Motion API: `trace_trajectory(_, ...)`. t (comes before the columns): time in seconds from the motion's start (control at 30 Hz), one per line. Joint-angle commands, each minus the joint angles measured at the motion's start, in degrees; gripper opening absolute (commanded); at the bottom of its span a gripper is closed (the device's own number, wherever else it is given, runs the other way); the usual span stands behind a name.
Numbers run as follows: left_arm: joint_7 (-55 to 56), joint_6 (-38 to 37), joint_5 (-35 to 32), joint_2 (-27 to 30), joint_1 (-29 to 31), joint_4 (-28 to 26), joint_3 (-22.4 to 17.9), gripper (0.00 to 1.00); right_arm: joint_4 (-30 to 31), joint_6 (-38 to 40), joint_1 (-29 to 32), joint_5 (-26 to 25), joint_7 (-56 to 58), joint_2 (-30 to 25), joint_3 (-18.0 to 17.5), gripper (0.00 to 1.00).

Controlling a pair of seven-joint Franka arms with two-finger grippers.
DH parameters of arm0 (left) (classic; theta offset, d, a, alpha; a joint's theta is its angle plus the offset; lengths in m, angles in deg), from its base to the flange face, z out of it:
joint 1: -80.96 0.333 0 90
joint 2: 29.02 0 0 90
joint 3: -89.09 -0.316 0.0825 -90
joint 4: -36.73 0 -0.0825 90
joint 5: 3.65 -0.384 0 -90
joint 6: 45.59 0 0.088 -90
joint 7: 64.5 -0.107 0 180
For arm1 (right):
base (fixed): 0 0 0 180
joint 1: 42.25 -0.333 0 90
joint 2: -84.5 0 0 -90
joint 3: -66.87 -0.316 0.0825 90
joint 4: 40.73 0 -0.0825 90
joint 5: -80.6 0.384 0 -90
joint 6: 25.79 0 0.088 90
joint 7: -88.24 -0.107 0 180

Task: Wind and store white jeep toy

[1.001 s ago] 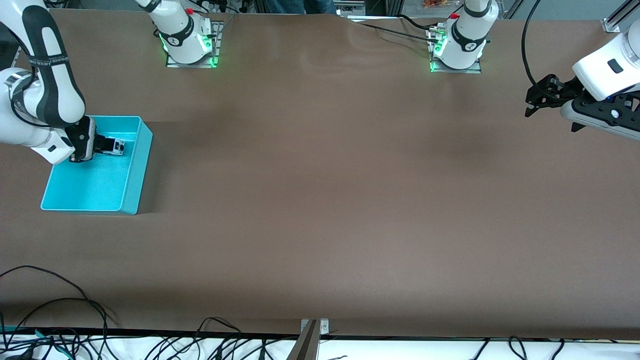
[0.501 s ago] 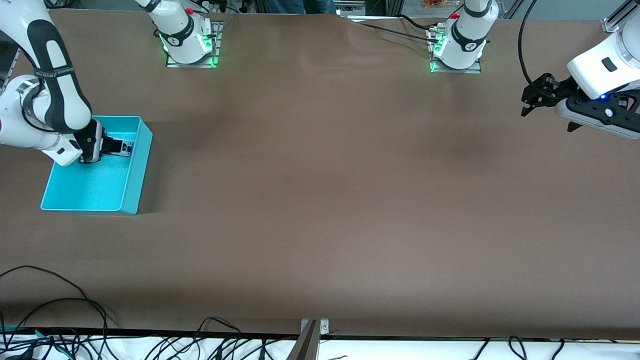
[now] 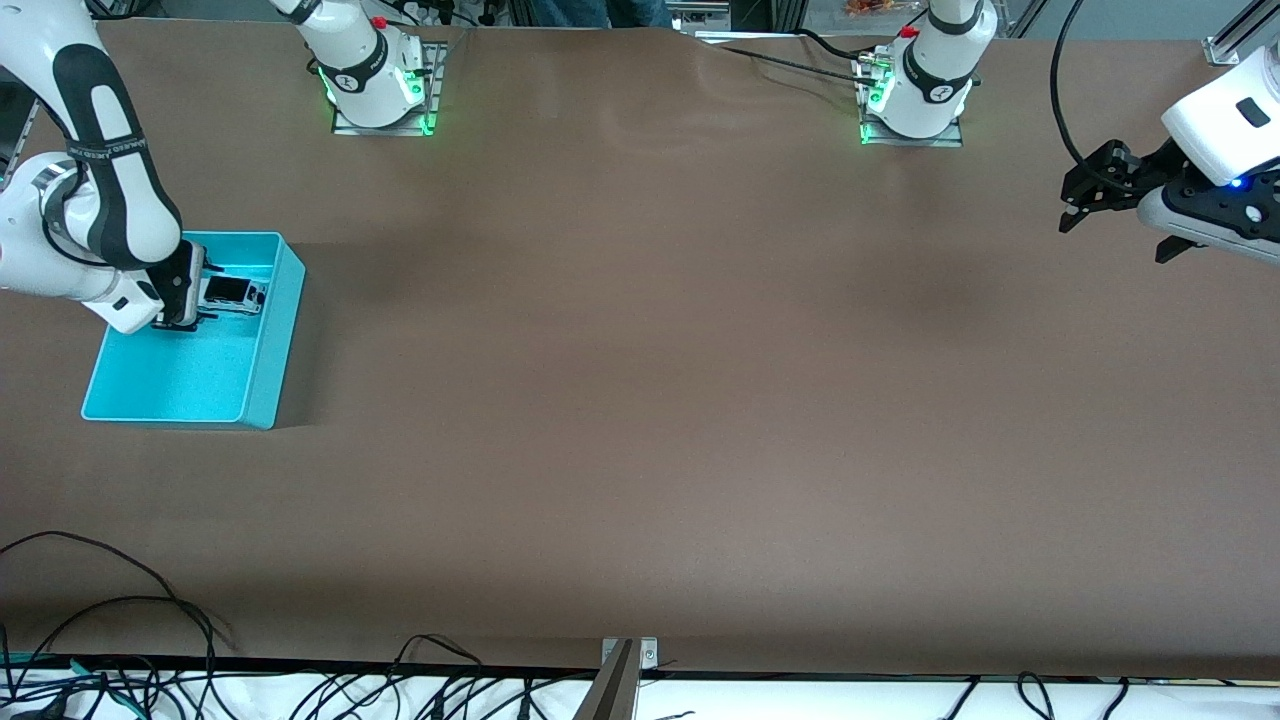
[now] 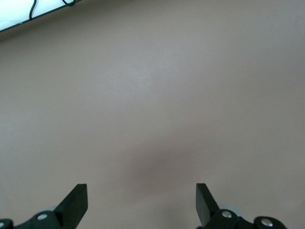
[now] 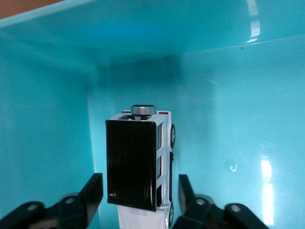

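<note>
One white jeep toy [image 5: 143, 164] sits in the turquoise bin's [image 3: 268, 370] corner between the right gripper's [image 5: 138, 195] parted jaws; the left gripper [image 4: 141, 202] waits, jaws apart, over the table [image 3: 640, 400].

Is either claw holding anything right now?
No. The right claw stands open around the tiny white toy jeep in the turquoise plastic bin; the left claw is open, empty.

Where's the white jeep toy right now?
The white jeep toy sits inside the turquoise bin at the right arm's end, between the open right gripper's fingers.
</note>
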State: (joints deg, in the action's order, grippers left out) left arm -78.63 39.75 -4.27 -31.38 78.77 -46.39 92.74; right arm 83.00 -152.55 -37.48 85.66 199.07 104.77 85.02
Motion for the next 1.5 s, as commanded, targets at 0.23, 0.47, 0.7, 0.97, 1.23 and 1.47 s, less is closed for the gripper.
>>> trace_trajectory(0.23, 0.3, -0.3, -0.4, -0.6, 0.1, 1.6, 0.0, 1.00, -14.8, 19.3, -0.6, 1.7, -1.4, -2.3, -1.5, 1.00)
trace_trajectory(0.47, 0.3, -0.3, -0.3, -0.6, 0.1, 1.6, -0.1, 1.00, -24.1, 30.2, -0.7, 1.6, -14.9, -3.9, -4.6, 1.00)
trace_trajectory(0.7, 0.4, -0.3, -0.4, -0.6, 0.2, 1.6, -0.1, 1.00, -28.8, 35.8, -0.7, 1.4, -30.1, -6.6, -7.2, 1.00)
trace_trajectory(0.97, 0.4, -0.3, -0.4, -0.6, 0.2, 1.6, -0.2, 1.00, -29.5, 36.1, -0.7, 0.9, -49.2, -12.4, -11.6, 1.00)
trace_trajectory(1.23, 0.5, -0.3, -0.3, -0.6, 0.5, 1.6, -0.4, 1.00, -30.7, 36.5, -0.7, -2.1, -73.8, -15.3, -17.0, 1.00)
trace_trajectory(1.47, 0.6, -0.3, -0.4, -0.6, 0.5, 1.6, -0.3, 1.00, -34.2, 38.1, -1.3, -4.0, -87.0, -15.2, -18.7, 1.00)
